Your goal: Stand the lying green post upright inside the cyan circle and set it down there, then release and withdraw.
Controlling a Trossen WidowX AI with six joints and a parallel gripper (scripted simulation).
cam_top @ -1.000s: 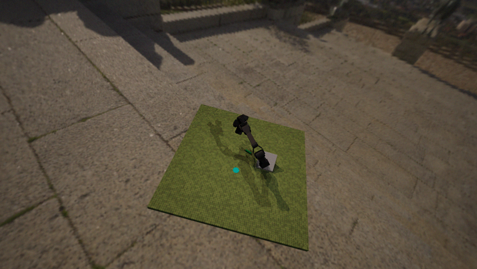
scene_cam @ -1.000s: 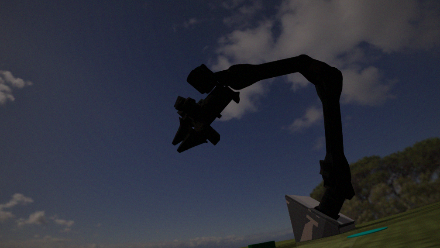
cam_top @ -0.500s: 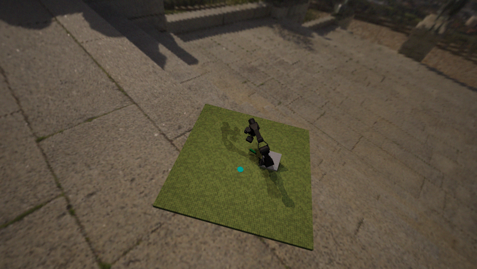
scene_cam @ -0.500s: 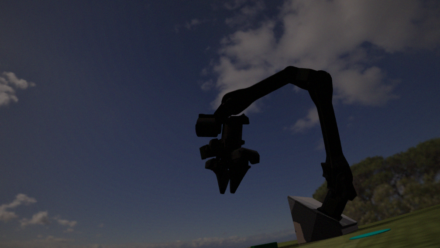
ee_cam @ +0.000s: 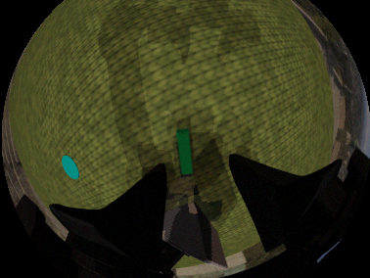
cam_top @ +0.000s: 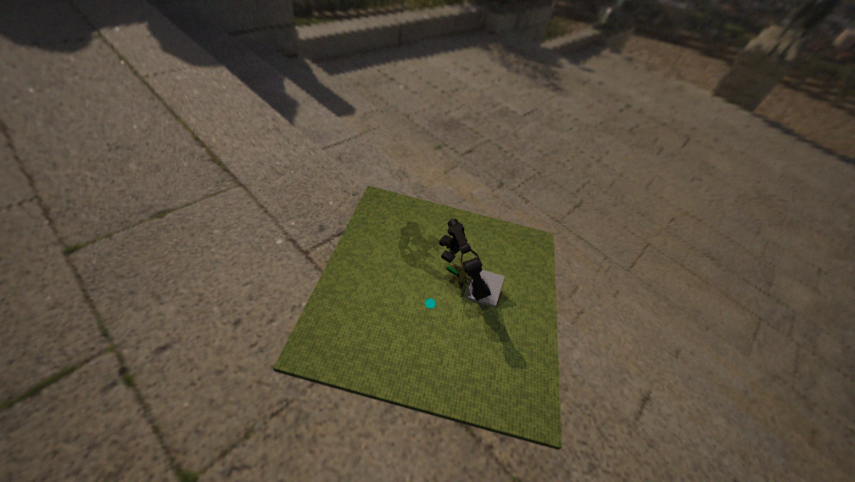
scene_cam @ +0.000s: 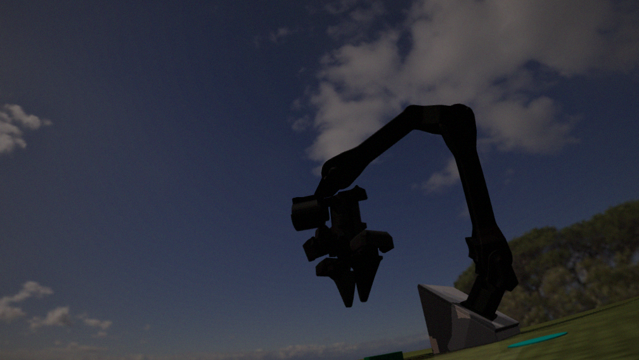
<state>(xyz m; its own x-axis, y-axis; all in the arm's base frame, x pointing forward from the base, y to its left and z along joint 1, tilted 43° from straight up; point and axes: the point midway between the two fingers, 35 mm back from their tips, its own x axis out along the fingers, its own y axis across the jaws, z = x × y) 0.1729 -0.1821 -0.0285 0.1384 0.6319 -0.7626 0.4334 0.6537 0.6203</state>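
The green post (cam_top: pixel 452 271) (scene_cam: pixel 383 356) (ee_cam: pixel 184 152) lies flat on the mat near the arm's base. Only its top edge shows at the bottom of the exterior view. The flat cyan circle (cam_top: pixel 430 303) (scene_cam: pixel 537 340) (ee_cam: pixel 70 167) lies on the mat, apart from the post, at the left in the wrist view. My gripper (scene_cam: pixel 357 303) (ee_cam: pixel 198 164) points down and hangs well above the mat, fingers apart with nothing between them. In the wrist view the post shows below, in the gap between and just beyond the fingertips. In the top view the fingertips are hard to make out.
The arm stands on a grey wedge-shaped base block (cam_top: pixel 495 287) (scene_cam: pixel 447 322) (ee_cam: pixel 191 235), close to the post's near end. The square green mat (cam_top: pixel 382 353) (ee_cam: pixel 274 78) lies on stone paving (cam_top: pixel 179 269). The arm's shadow falls across the mat around the post.
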